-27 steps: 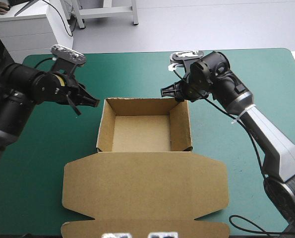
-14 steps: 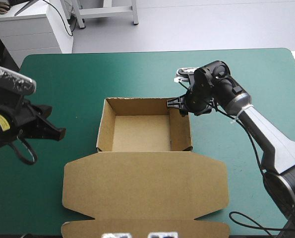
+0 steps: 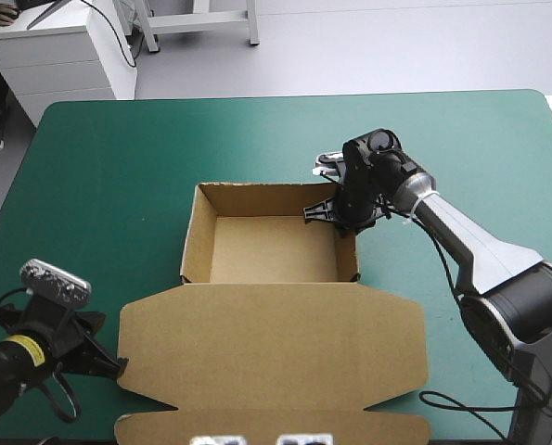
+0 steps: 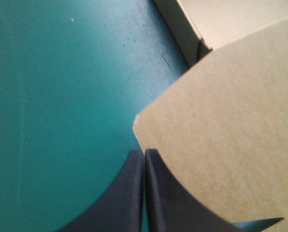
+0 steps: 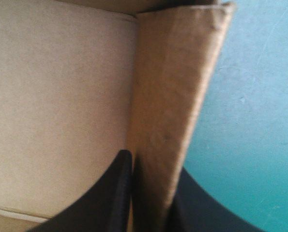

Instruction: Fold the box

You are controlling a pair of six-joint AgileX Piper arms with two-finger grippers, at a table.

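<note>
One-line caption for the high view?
Right gripper clamps the box's right wall; left gripper sits shut beside the flat lid.

No legible text, labels or numbers anywhere.

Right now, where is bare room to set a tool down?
Bare teal-green cover lies beyond the box up to the far edge, and left of its tray. Crowded: right gripper on the right wall, left gripper at the lid's corner.
</note>
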